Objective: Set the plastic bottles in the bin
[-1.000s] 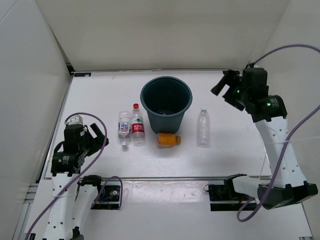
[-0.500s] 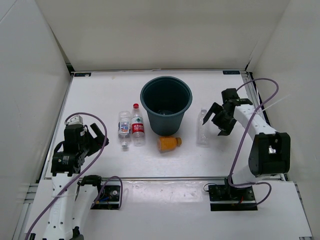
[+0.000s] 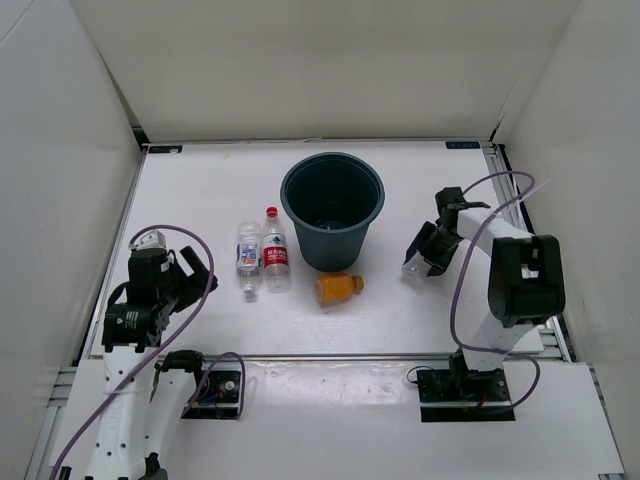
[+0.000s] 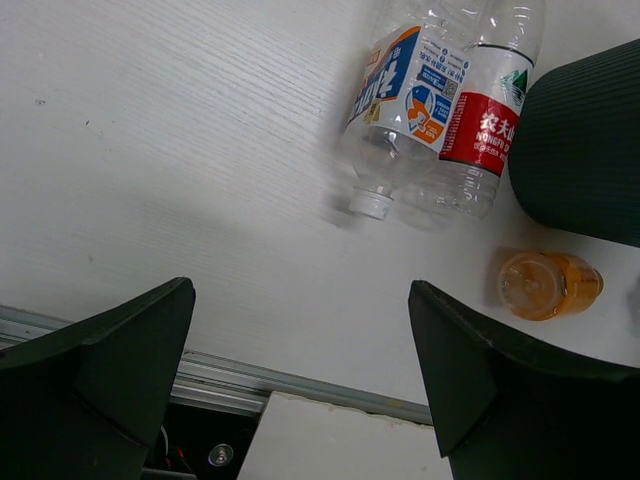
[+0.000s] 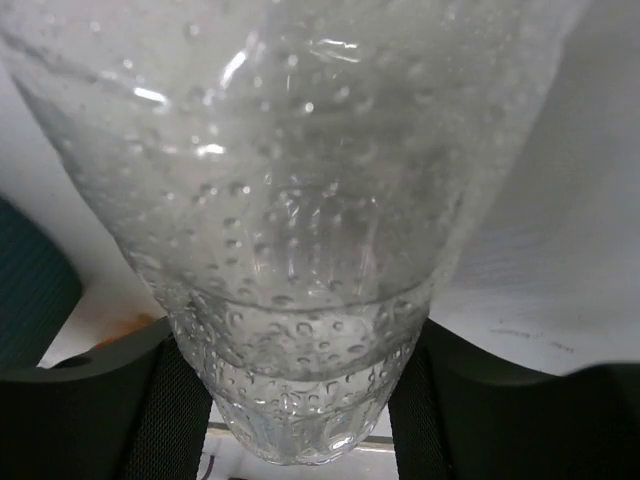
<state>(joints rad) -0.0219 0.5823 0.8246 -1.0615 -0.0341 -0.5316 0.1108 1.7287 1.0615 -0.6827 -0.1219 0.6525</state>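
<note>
Four bottles visible, all outside the bin.

Top view: bin (image 3: 332, 208) upright mid-bench (image 3: 200, 190). Blue-white bottle (image 3: 247, 258) and red-label bottle (image 3: 274, 250) lie side by side just left of it, touching; red cap points to the far side, the other cap to the near side. Orange bottle (image 3: 337, 288) on its side just near-side of the bin. Right end effector (image 3: 426, 252) is down right of the bin, on the plain clear bottle (image 3: 411, 269); can't tell if the bottle is off the bench. Left end effector (image 3: 195, 268) sits at near left, well apart from everything, holding nothing.

Left wrist: left end effector (image 4: 300, 290) spread wide, nothing between the fingers (image 4: 130, 365), only bare bench. Blue-white bottle (image 4: 405, 95) and red-label bottle (image 4: 485, 120) ahead, bin (image 4: 585, 140) wall to their right, orange bottle (image 4: 548, 285) below it.

Right wrist: plain clear bottle (image 5: 290, 230) fills the frame, droplets inside. Fingers (image 5: 160, 420) press it from both sides, so the right end effector is clamped on it. Sliver of bin (image 5: 30, 290) at left.
</note>
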